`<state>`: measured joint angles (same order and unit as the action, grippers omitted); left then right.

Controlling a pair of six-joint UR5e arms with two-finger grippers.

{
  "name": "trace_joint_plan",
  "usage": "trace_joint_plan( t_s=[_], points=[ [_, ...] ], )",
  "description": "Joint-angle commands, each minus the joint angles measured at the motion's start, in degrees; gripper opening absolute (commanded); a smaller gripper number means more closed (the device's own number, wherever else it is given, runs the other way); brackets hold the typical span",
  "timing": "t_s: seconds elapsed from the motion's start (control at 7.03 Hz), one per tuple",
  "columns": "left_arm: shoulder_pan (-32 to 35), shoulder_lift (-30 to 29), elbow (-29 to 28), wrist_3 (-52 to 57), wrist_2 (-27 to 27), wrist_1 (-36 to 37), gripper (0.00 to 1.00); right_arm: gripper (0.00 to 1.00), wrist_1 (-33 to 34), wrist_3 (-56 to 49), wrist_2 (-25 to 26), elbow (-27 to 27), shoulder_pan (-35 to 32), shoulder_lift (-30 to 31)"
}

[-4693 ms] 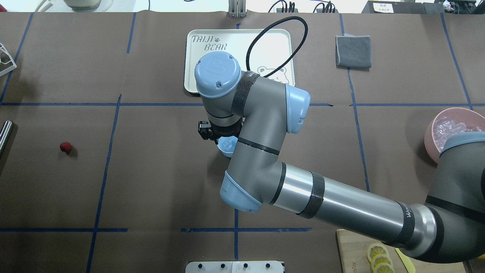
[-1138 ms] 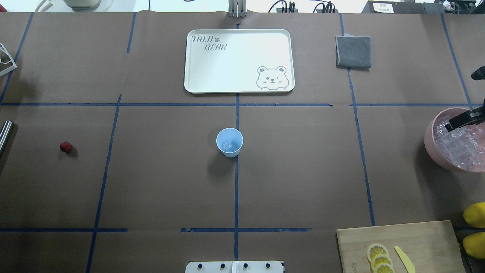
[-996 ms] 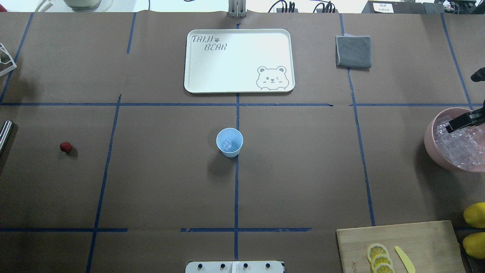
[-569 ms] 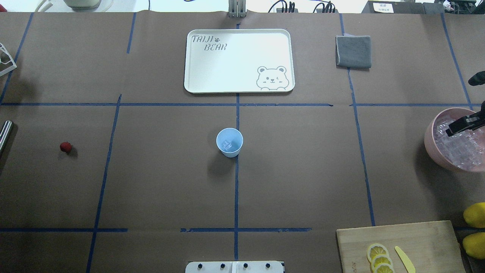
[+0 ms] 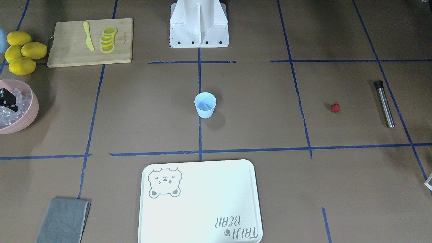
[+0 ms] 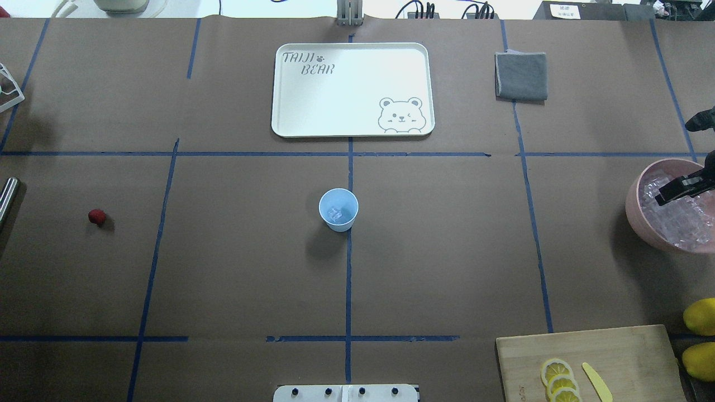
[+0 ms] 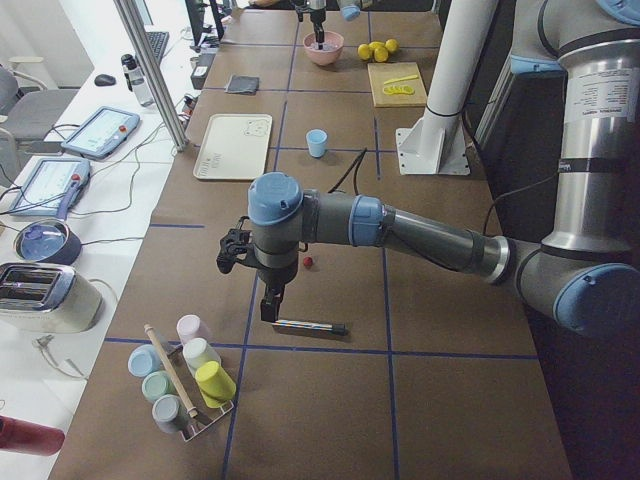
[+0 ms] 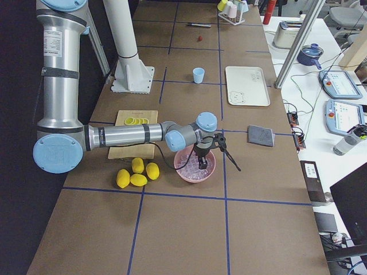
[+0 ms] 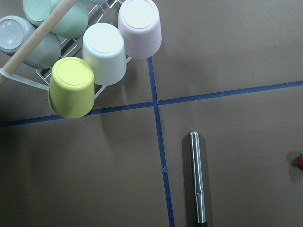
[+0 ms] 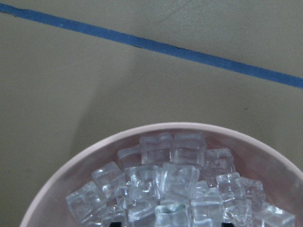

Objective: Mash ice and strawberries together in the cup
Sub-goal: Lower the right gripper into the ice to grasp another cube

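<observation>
The light blue cup stands upright at the table's middle with an ice cube in it. More ice fills the pink bowl at the right edge. My right gripper hangs over that bowl; in the right wrist view its gripper is open, dark tips wide apart among the cubes. The strawberry lies alone at the far left. My left gripper hovers above a steel muddler near the berry; I cannot tell whether it is open or shut.
A white bear tray and a grey cloth lie at the far side. A cutting board with lemon slices and a yellow knife sits near right, lemons beside it. A rack of upturned cups stands past the muddler.
Several seconds ago my right arm was over the cup; it has since swung to the pink bowl. Over the last second its gripper has sunk slightly toward the ice.
</observation>
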<state>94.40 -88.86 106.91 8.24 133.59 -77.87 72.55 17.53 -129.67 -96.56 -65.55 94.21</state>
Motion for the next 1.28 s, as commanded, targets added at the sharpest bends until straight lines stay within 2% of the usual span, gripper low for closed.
trace_joint_plan(
  t_s=[0.0, 0.57, 0.71, 0.85, 1.0, 1.14],
  points=[
    [0.0, 0.0, 0.1, -0.1, 0.0, 0.0, 1.0, 0.76, 0.2, -0.1, 0.0, 0.1, 0.0, 0.2],
    [0.0, -0.1, 0.1, -0.1, 0.0, 0.1, 1.0, 0.73, 0.5, 0.0, 0.3, 0.1, 0.0, 0.3],
    [0.0, -0.1, 0.1, -0.1, 0.0, 0.1, 1.0, 0.59, 0.6, 0.0, 0.2, 0.1, 0.0, 0.3],
    [0.0, -0.2, 0.1, -0.1, 0.0, 0.1, 1.0, 0.32, 0.4, -0.2, 0.0, 0.1, 0.0, 0.5],
    [0.0, -0.2, 0.1, -0.1, 0.0, 0.1, 1.0, 0.12, 0.2, -0.4, 0.0, -0.1, -0.1, 0.8],
    [0.0, -0.2, 0.1, -0.1, 0.0, 0.1, 1.0, 0.01, 0.1, -0.4, 0.0, -0.3, -0.1, 0.8]
  ],
)
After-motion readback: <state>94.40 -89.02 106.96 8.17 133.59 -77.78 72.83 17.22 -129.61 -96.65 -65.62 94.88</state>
